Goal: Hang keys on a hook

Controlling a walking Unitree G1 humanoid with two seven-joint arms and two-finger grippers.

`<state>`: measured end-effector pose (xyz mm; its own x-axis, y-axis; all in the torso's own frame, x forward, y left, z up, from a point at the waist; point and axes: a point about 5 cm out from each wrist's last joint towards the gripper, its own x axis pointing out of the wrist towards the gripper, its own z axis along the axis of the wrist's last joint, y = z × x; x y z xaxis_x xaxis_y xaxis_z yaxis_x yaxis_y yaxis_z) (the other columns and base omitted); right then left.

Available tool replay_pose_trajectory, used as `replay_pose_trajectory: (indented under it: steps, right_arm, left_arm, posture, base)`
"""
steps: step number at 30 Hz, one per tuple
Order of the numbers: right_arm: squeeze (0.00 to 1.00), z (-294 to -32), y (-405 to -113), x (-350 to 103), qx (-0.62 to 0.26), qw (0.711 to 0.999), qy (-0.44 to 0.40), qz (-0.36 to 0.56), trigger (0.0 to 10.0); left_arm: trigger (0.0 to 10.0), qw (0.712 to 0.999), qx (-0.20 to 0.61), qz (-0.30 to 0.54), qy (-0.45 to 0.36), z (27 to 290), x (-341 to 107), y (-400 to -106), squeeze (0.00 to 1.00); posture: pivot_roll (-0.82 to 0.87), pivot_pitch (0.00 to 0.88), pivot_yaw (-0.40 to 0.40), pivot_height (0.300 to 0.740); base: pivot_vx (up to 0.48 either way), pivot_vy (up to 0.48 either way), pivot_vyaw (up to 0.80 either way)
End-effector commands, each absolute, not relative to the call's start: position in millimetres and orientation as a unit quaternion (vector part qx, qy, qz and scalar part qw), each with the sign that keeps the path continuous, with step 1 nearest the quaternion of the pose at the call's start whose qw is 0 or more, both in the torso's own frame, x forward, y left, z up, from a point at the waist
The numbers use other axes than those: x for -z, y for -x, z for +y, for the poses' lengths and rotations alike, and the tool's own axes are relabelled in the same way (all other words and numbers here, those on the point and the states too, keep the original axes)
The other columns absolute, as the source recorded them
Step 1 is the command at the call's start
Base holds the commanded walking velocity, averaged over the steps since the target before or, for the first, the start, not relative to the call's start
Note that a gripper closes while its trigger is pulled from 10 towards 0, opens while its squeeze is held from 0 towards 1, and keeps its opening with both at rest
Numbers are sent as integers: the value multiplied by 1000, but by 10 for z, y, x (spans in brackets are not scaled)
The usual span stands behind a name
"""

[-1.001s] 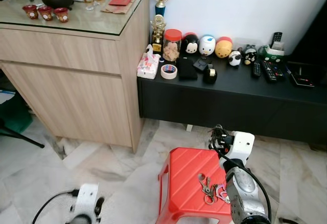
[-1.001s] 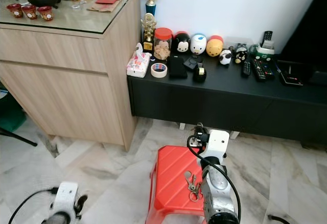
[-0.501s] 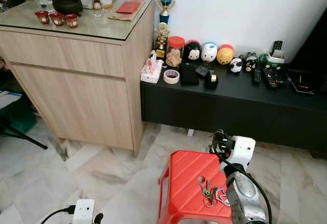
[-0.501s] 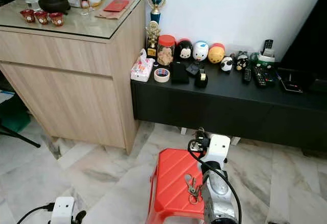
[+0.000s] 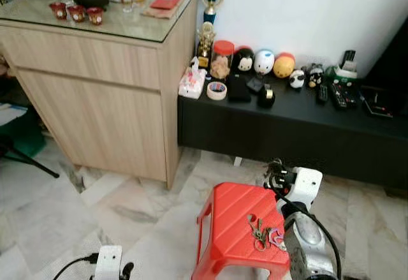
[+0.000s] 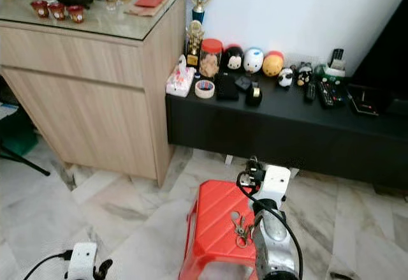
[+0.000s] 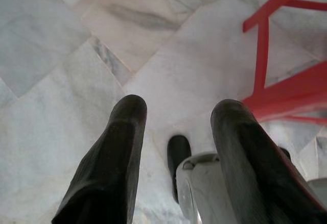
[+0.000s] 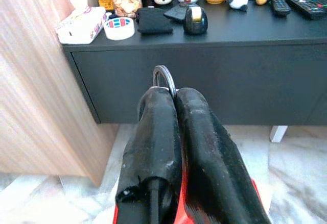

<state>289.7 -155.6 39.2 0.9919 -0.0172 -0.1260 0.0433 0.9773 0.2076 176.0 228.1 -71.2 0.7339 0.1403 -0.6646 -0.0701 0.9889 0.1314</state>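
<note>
Pinching the key ring (image 8: 164, 78) between pressed-together fingers (image 8: 158, 132), the right gripper (image 8: 171, 99) is holding the keys (image 5: 262, 234) w/ the ring out past the red stool's far edge. The ring is poking out just past the fingertips, its flat face roughly in line w/ the fingers. The left gripper (image 7: 176, 127) is hanging low over the marble floor (image 7: 61, 45), fingers spread, nothing between them. No hook is recognisable in these views; the wood cabinet (image 5: 95, 95) and black console (image 5: 287, 127) are lying ahead, so the right arm is the one carrying, and the robot is prob. needing to find the hook first.
</note>
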Motion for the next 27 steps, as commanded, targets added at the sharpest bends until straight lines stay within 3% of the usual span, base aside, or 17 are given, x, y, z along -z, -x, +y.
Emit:
replay_pose_trajectory:
  steps: [1, 27]
  right_arm:
    - [0, -1589, -2908, -435, 23, 992, -110, 53, 10000]
    - [0, -1562, -2916, -436, 31, 991, -116, 54, 10000]
  left_arm:
    - [10000, 926, -57, 369, -42, 2264, 746, -1703, 0]
    - [10000, 925, -52, 373, -43, 2255, 753, -1696, 0]
  posture:
    - [38, 0, -116, 740]
    - [43, 0, -107, 740]
  base:
    - [-277, 0, 0]
    - [-277, 0, 0]
